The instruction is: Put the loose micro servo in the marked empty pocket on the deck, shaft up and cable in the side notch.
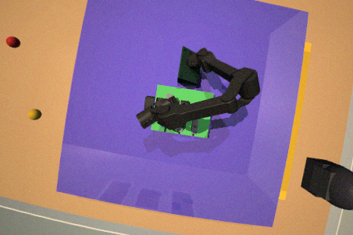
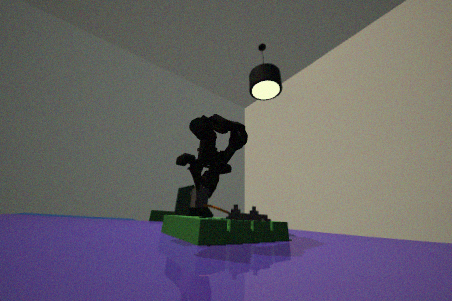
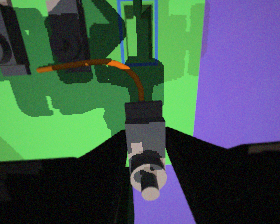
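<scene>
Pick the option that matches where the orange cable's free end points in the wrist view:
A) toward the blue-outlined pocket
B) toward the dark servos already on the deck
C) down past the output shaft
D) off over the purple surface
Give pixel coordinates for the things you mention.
B: the orange cable (image 3: 98, 62) leaves the held servo (image 3: 145, 137) and bends away from the blue-outlined pocket (image 3: 156, 35), toward the seated servos (image 3: 68, 42).
</scene>
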Tool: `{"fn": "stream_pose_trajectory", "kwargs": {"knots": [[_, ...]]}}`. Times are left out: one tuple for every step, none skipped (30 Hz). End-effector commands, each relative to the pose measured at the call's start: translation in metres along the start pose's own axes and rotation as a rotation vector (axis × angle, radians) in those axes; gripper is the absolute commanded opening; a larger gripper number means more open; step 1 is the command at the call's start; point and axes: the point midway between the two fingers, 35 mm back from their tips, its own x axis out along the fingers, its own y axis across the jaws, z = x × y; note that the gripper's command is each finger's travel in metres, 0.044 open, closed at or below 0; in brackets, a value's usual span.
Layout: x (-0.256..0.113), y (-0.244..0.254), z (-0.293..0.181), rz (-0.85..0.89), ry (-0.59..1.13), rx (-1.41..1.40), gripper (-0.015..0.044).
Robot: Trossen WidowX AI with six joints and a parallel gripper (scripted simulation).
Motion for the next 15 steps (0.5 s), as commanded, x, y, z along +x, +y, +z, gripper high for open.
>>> {"fn": "stream_pose_trajectory", "kwargs": {"knots": [[-0.002, -0.001, 0.017, -0.003, -0.009, 0.001, 0.0], [-0.002, -0.001, 0.022, -0.003, -0.009, 0.001, 0.0], [-0.002, -0.001, 0.026, -0.003, -0.009, 0.001, 0.0], [-0.003, -0.001, 0.03, -0.003, -0.009, 0.0, 0.0], [-0.003, -0.001, 0.034, -0.003, -0.01, 0.0, 0.0], [-0.003, -0.001, 0.038, -0.003, -0.01, 0.0, 0.0], [-0.003, -0.001, 0.042, -0.003, -0.01, 0.0, 0.0], [-0.003, -0.001, 0.047, -0.003, -0.01, 0.0, 0.0], [-0.003, -0.001, 0.051, -0.003, -0.01, -0.001, 0.0], [-0.003, -0.001, 0.055, -0.003, -0.011, -0.001, 0.0], [-0.003, -0.001, 0.059, -0.003, -0.011, -0.001, 0.0], [-0.003, -0.001, 0.063, -0.003, -0.011, -0.001, 0.0], [-0.003, -0.001, 0.067, -0.003, -0.011, -0.001, 0.0], [-0.003, -0.001, 0.071, -0.003, -0.011, -0.002, 0.0], [-0.003, -0.001, 0.075, -0.003, -0.012, -0.002, 0.0]]}}
